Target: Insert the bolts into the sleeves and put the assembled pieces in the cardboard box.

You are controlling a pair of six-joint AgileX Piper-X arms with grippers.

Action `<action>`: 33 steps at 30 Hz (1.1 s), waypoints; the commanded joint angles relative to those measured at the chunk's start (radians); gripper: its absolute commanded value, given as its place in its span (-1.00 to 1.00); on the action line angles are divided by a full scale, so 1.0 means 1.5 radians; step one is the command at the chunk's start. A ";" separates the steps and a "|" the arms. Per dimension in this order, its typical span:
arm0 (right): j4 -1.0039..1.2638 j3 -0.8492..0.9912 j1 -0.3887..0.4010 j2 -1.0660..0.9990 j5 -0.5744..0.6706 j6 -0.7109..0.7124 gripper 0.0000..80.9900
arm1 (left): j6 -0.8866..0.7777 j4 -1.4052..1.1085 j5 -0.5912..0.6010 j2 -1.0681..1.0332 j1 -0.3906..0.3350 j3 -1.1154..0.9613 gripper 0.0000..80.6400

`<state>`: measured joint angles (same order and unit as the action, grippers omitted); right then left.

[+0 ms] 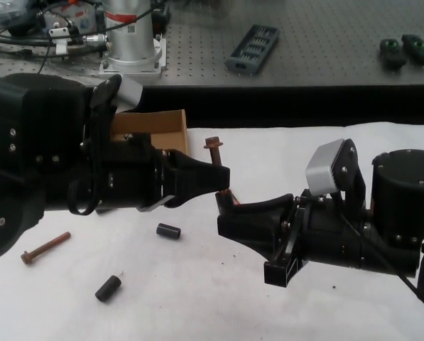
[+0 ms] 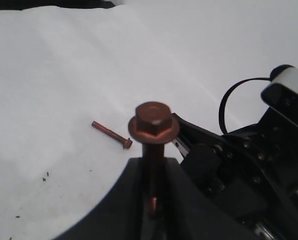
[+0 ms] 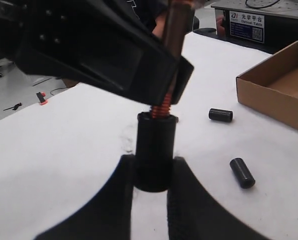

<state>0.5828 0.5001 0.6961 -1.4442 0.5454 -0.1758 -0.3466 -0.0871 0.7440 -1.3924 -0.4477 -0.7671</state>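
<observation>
Over the middle of the desk [image 1: 219,305], a copper-coloured bolt [image 1: 213,145] [image 2: 152,125] [image 3: 176,25] is held upright, head uppermost, by the left gripper [image 1: 215,175] [image 2: 151,172] [image 3: 171,85], whose fingers are closed on its shank. Directly beneath it, a black sleeve [image 3: 155,150] is clamped upright in the right gripper [image 1: 229,211] [image 3: 151,177], with a finger pressed against each side. The threaded end of the bolt is seen at the mouth of the sleeve, and a short run of thread is left exposed between the left gripper and the sleeve's top. How far the bolt has entered cannot be told.

The desk is covered by a white sheet [image 1: 283,142]. A second bolt [image 1: 46,247] [image 2: 112,134] is lying flat on it toward the left edge. Two loose sleeves are lying on their sides nearer the front edge: one [image 1: 168,231] [image 3: 220,115] close to the left gripper, the other [image 1: 107,288] [image 3: 241,172] nearer the front edge and apart from the first. The cardboard box [image 1: 155,124] [image 3: 268,95] is set open at the far edge, partly hidden behind the left arm. A small dark item is visible inside it, but what it is cannot be told.
</observation>
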 commanded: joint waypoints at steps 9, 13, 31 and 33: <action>0.040 0.005 -0.005 0.004 -0.024 -0.023 -0.91 | 0.081 -0.004 0.006 0.025 0.000 -0.007 0.08; -0.012 0.030 -0.005 0.004 -0.024 -0.018 -0.91 | 0.071 -0.004 -0.115 0.066 0.010 -0.007 0.44; -0.409 0.601 -0.025 -0.343 -0.044 0.016 -0.91 | 0.188 0.328 -0.345 0.399 0.143 -0.015 -0.59; -0.472 0.694 -0.025 -0.398 -0.056 -0.006 -0.91 | 0.188 0.371 -0.345 0.419 0.143 -0.015 -0.67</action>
<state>-0.0858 1.4847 0.6626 -2.0216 0.4676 -0.1524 -0.0812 0.3605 0.2433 -0.7907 -0.2360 -0.7799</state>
